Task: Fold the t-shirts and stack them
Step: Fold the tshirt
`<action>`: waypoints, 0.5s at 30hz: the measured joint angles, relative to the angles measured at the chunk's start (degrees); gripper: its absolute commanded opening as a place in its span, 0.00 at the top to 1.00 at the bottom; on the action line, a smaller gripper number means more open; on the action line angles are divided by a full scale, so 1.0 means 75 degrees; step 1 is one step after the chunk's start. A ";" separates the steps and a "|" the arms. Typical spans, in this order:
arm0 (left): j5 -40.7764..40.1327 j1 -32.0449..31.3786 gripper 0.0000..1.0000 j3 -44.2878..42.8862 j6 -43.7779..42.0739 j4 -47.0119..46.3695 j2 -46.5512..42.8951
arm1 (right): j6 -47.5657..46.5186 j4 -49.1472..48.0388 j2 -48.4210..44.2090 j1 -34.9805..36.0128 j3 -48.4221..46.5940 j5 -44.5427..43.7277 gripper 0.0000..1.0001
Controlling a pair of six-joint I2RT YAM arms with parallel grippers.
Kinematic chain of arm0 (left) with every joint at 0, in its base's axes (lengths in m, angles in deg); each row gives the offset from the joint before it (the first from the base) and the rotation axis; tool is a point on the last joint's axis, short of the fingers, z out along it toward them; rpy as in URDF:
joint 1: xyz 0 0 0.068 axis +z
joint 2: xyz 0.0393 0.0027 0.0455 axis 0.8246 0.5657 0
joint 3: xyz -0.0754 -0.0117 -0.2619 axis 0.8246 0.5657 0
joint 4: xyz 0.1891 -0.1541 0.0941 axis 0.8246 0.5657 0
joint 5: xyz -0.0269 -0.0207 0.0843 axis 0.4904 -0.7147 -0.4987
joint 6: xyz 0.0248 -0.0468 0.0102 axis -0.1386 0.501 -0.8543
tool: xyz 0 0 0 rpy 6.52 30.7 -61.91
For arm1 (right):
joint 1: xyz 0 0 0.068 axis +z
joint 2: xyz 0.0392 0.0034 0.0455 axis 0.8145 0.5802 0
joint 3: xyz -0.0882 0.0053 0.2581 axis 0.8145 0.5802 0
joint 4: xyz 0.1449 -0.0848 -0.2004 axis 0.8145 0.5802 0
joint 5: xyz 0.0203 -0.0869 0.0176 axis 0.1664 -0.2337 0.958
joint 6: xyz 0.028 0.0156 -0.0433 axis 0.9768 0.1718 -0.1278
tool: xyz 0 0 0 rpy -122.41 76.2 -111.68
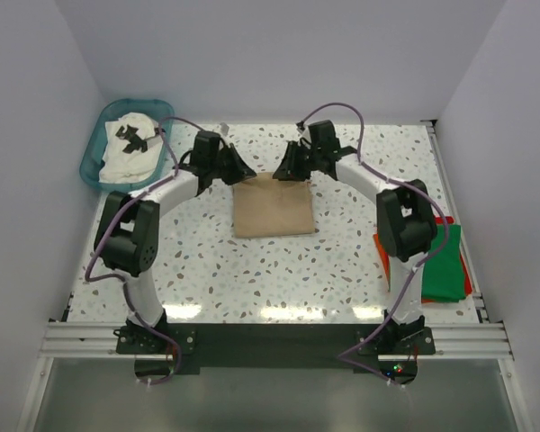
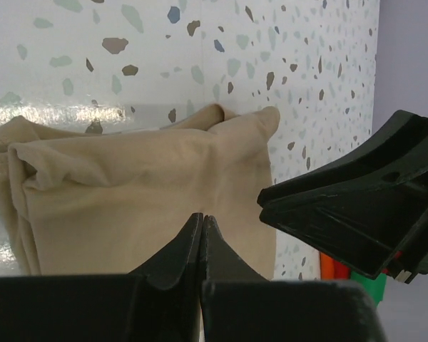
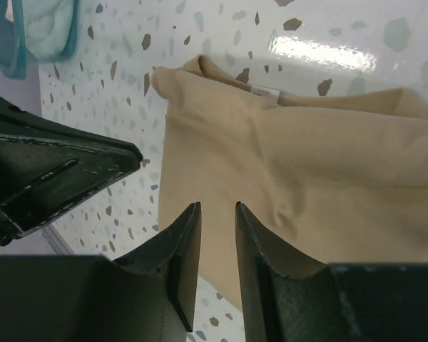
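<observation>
- now the tan t-shirt (image 1: 272,209) lies folded on the worktop (image 1: 342,261), with both claws at its far edge.
- left claw (image 2: 202,217) is pressed closed and seemingly empty; right claw (image 3: 217,206) is narrowly parted.
- next, probably: grip it and stack it on the green t-shirt (image 1: 445,261).

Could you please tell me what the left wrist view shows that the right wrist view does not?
Only the left wrist view shows slivers of the red-orange shirt and green shirt, at its lower right. Only the right wrist view shows the basket with the white shirt in it, at its upper left. Both show the tan shirt lying on the table, and both grippers just above it: the left gripper with fingertips together, the right gripper with fingers slightly apart.
</observation>
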 measured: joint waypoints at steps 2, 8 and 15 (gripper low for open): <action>0.0102 -0.0041 1.00 -0.0023 -0.0023 -0.0012 0.0259 | -0.0070 -0.0003 0.0367 0.0099 -0.0210 0.0265 0.73; 0.0414 0.0108 1.00 -0.0708 -0.0262 0.0096 0.1612 | -0.0364 0.0210 0.1714 -0.0058 -0.1370 0.0493 0.75; 0.0519 0.0699 0.97 -0.1341 -0.0286 0.0128 0.2495 | -0.0376 0.0358 0.2993 -0.0493 -0.2806 0.0775 0.75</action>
